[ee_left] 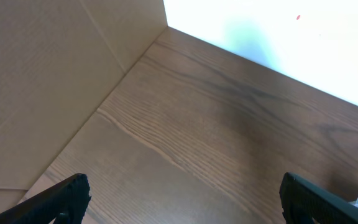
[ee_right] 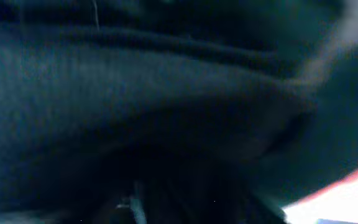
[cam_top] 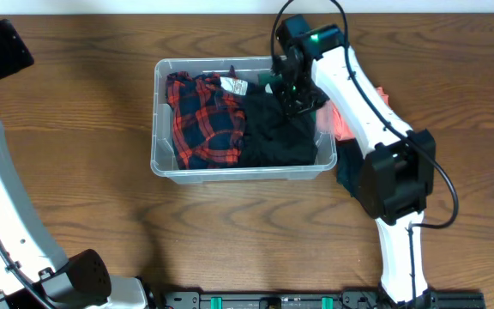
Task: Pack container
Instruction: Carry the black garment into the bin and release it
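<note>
The clear plastic container sits mid-table in the overhead view. It holds a red and navy plaid garment on its left side and a black garment on its right. My right gripper is down in the container's right back part, pressed into the black garment. Its wrist view is filled with dark blurred cloth, so its jaws do not show. My left gripper is open and empty over bare wood. The left arm is at the far left of the overhead view.
A pink-orange cloth and a dark blue cloth lie on the table right of the container, under the right arm. A cardboard wall stands left of the left gripper. The table's back edge is near the container.
</note>
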